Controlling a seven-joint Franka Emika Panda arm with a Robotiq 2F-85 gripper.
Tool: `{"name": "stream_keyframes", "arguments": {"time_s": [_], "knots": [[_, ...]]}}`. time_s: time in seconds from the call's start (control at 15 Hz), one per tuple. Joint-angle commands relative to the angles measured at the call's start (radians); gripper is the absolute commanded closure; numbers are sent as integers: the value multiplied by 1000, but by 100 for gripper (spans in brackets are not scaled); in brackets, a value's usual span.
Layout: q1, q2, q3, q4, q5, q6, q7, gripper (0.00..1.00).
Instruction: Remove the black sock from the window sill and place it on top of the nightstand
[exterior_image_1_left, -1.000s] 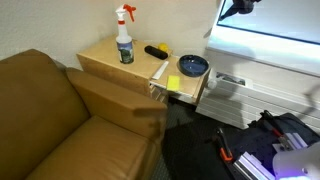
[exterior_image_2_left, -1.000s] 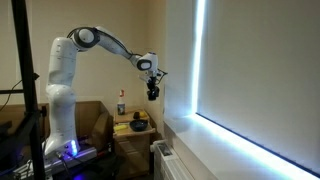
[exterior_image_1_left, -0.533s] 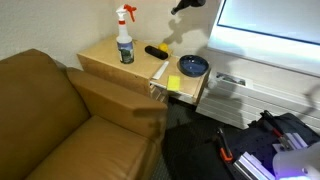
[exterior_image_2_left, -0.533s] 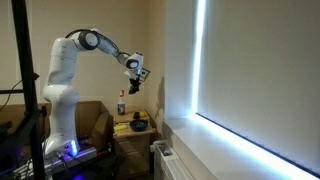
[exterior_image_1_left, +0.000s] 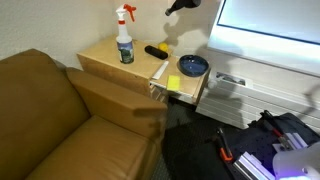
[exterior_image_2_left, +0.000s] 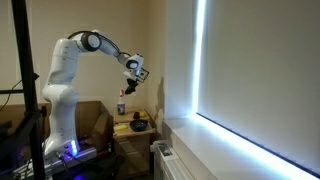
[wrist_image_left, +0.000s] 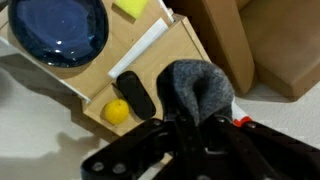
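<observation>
Brown couch (exterior_image_1_left: 50, 110) at the near side, set against the wooden nightstand (exterior_image_1_left: 105, 55). White Panda arm (exterior_image_2_left: 65, 70) reaching out from its base and bent downward at the wrist, placed so as to bring the load over the nightstand rather than over the window sill (exterior_image_1_left: 265, 55). Nightstand top partly taken: blue bowl (exterior_image_1_left: 192, 66) at the sill end, spray bottle (exterior_image_1_left: 124, 40) near the back, yellow sponge (exterior_image_1_left: 174, 83) at the front edge. Bare wood left in the middle, judged the likeliest landing spot. Black sock (wrist_image_left: 198, 88) held in the air, off the sill, hanging bunched beneath the wrist and above the nightstand's front corner in the wrist view. Gripper (wrist_image_left: 190, 125) with jaws closed on the sock's upper folds, pinched tight enough to hold the limp cloth in a clump. Below it, a small black object (wrist_image_left: 135, 93) and a yellow ball (wrist_image_left: 117, 112), touching or nearly so; best avoided on release.
</observation>
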Motion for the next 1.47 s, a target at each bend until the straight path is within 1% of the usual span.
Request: {"name": "stream_keyframes", "arguments": {"time_s": [0.0,0.13,0.2,0.27,0.33,0.4,0.6,0.67,0.73,0.93,1.2,1.4], "knots": [[6,131,42,43,99,-82,-58,96],[19,218,59,90,75,-143,-27,96],[29,257,61,109,40,-165,1,96],[41,285,61,122,11,-169,34,96],[51,289,57,119,-14,-148,62,96],[32,252,71,67,20,-118,17,85],[41,293,73,96,-8,-117,47,85],[37,314,71,115,-13,-132,45,96],[55,369,55,157,-54,-142,90,96],[72,509,60,276,-115,-131,125,96],[70,670,84,453,-125,-101,140,96],[50,767,135,584,-100,-99,82,96]]}}
